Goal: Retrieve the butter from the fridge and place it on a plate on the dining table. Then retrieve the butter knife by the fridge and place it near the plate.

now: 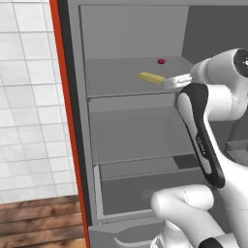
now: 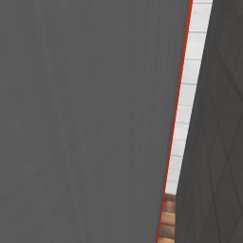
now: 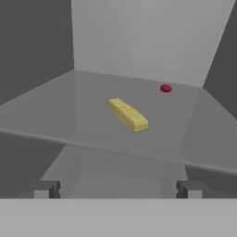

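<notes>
hand view: gripper point(image 3: 118, 189) open, fingertips point(image 3: 45, 189) wide apart at the bottom edge, nothing between them
butter point(image 3: 128, 114): lies flat on an upper fridge shelf point(image 3: 55, 111), long axis running diagonally, near end toward the right
butter vs gripper: ahead of the fingers, roughly centred between them, well apart, no contact yet
red item point(image 3: 165, 88): small and round, farther back and to the right of the butter, apart from it
left base view: fridge point(image 1: 83, 145) open, arm reaching in from the right; butter point(image 1: 151, 77) just left of the hand, red item point(image 1: 161, 61) behind it
risk 1: stick sits skewed to the finger line; closing without rotating could pinch a corner and spin it or push it deeper
risk 2: low approach could catch the shelf's front edge
risk 3: overshoot could knock the red item
right base view: grey fridge panel close to the camera, no help here
</notes>
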Available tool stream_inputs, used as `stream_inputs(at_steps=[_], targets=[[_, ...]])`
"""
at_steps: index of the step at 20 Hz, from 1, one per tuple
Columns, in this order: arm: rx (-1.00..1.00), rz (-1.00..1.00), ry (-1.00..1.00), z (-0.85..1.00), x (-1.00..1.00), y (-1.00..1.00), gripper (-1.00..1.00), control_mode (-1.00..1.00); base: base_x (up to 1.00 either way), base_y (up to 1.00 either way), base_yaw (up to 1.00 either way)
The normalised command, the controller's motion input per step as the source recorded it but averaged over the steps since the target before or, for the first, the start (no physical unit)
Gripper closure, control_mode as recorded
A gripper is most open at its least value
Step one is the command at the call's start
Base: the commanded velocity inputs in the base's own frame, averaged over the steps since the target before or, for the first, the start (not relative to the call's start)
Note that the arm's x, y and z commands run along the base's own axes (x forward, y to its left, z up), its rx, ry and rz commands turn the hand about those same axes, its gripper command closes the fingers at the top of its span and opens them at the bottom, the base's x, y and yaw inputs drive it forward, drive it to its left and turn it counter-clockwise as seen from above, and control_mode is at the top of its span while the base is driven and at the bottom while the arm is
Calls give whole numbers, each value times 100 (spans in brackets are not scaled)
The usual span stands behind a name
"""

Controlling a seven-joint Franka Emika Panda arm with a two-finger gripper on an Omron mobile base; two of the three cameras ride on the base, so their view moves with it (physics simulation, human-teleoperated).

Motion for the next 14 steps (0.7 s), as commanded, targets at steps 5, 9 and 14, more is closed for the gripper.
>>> stream_inputs(at_steps=[5,9,14], targets=[[2,0,10,8,61,0,-100,-100,0,0,0],[0,0,3,-9,45,0,-100,-100,0,0,0],[0,0,0,-18,48,0,-100,-100,0,0,0]])
